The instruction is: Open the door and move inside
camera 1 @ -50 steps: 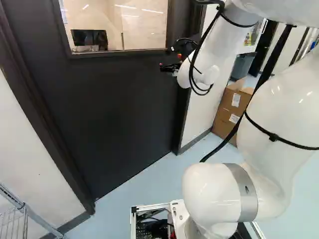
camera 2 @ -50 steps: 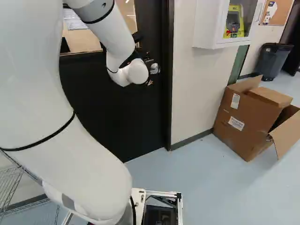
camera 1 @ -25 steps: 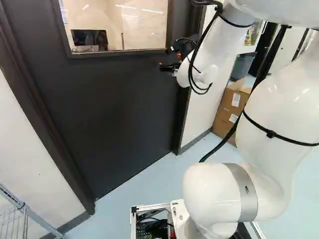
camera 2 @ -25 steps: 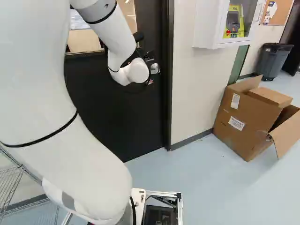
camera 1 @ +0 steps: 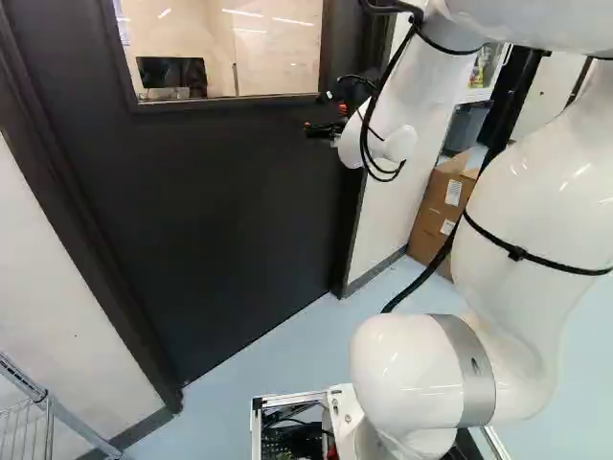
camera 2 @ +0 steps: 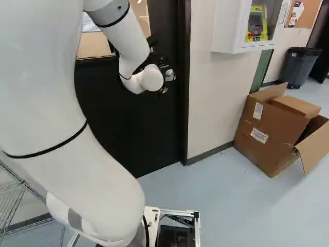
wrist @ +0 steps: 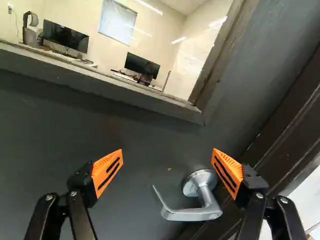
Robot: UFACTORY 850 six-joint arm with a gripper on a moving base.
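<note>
Across the left base view, a tall dark door (camera 1: 220, 211) stands shut in its dark frame (camera 1: 77, 230); it is probably heavy and rigid, and likely to need a slow, steady force once unlatched. The white arm (camera 1: 517, 230) reaches toward the door's edge. High in the door is a wide window (camera 1: 225, 48), with a lit room and monitors visible behind it; that glass is best kept clear of knocks. Close to the door, in the wrist view, the black gripper (wrist: 167, 157) is open and holds nothing, its two orange pads (wrist: 109, 170) spread wide. Between the fingers, nearer the one on the frame side, a silvery lever handle (wrist: 192, 215) is mounted on the door close to its latch edge; whether a finger touches it cannot be told. The lever looks like smooth, hard metal: unlikely to bend, light to turn against a spring, but apt to slip through the pads. The middle of its long bar, out toward the curled free end, seems the best hold, since it gives more leverage than the neck. Smallest, the round plate (wrist: 191, 184) behind the neck marks the pivot; gripping there would give little turn and could jam a finger against the door.
</note>
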